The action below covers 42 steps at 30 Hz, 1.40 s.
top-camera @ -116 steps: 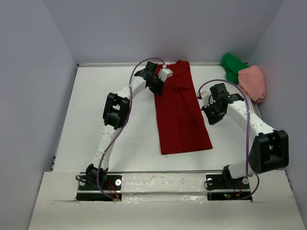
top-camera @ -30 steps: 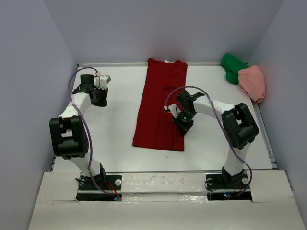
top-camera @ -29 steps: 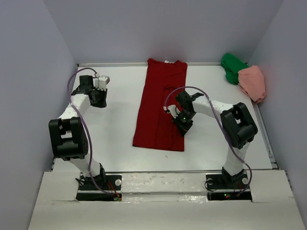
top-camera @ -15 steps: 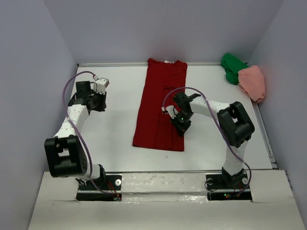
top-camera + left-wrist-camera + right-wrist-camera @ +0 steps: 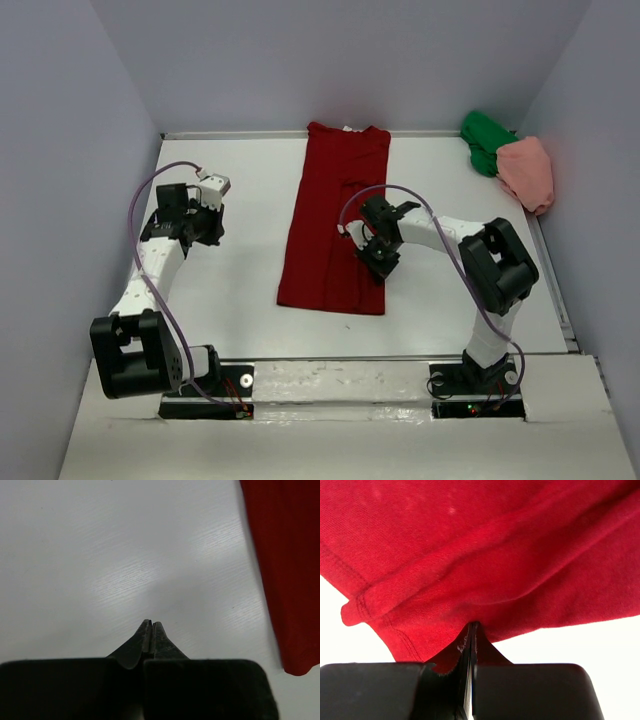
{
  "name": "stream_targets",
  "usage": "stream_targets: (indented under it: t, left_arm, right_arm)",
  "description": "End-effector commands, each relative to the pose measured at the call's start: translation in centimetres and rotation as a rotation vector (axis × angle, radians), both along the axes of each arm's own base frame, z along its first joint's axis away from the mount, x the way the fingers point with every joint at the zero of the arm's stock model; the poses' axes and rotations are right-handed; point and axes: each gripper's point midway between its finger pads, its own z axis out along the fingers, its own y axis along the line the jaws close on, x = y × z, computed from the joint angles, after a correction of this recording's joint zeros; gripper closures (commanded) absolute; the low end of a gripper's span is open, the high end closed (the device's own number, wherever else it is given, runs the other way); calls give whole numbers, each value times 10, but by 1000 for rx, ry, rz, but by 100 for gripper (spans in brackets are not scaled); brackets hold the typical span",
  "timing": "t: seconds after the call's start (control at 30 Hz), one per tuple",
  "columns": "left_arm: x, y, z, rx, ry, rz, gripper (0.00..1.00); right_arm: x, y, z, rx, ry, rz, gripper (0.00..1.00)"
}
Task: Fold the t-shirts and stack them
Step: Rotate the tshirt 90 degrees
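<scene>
Dark red t-shirt (image 5: 335, 235): folded lengthwise, flat on table (image 5: 250, 270). Right gripper (image 5: 471, 625): closed, tips at its hem (pinch unclear). Left gripper (image 5: 151, 623): closed, empty.

The left arm (image 5: 150, 275) and the right arm (image 5: 435, 228) were each made of white tubular links set between bulky black joint housings; each ended below in a flat black base plate (image 5: 205, 385), with tiny red and green lights near its front edge; a thin lilac cable (image 5: 140, 195) ran in a loose loop outside each arm, from base to wrist; a small white block (image 5: 212, 186) sat on the left wrist; the left gripper (image 5: 151, 626) and the right gripper (image 5: 471, 626) had matt black fingers, broad and blocky at the root, tapering to thin flat tips; pale lint clung to the right one's inner edge.
</scene>
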Motion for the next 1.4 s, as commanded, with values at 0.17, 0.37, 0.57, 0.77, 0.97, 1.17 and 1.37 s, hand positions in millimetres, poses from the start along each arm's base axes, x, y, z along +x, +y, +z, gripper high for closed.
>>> stream_targets:
  t: [0.17, 0.37, 0.57, 0.77, 0.97, 1.17, 1.37]
  left_arm:
    - [-8, -11, 17, -7, -75, -81, 100]
    - [-11, -11, 20, 0, -87, -86, 100]
    - [-11, -14, 23, -9, -97, -101, 100]
    - [-15, -25, 33, -19, -112, -162, 100]
    - [-24, -51, 51, -40, -136, -253, 87]
    - [-56, -99, 54, -32, -80, -485, 65]
    - [-89, -115, 23, 81, 18, -659, 57]
  right_arm:
    - [28, -63, -27, -316, -184, -51, 100]
    - [26, -78, -23, -381, -217, -65, 100]
    - [18, -82, -21, -367, -193, -66, 100]
    - [2, -45, 38, -115, -156, 0, 100]
    - [16, -46, 111, -32, -347, -24, 96]
    - [4, -68, 113, -29, -391, -92, 52]
    - [-21, -96, 102, -102, -372, -101, 50]
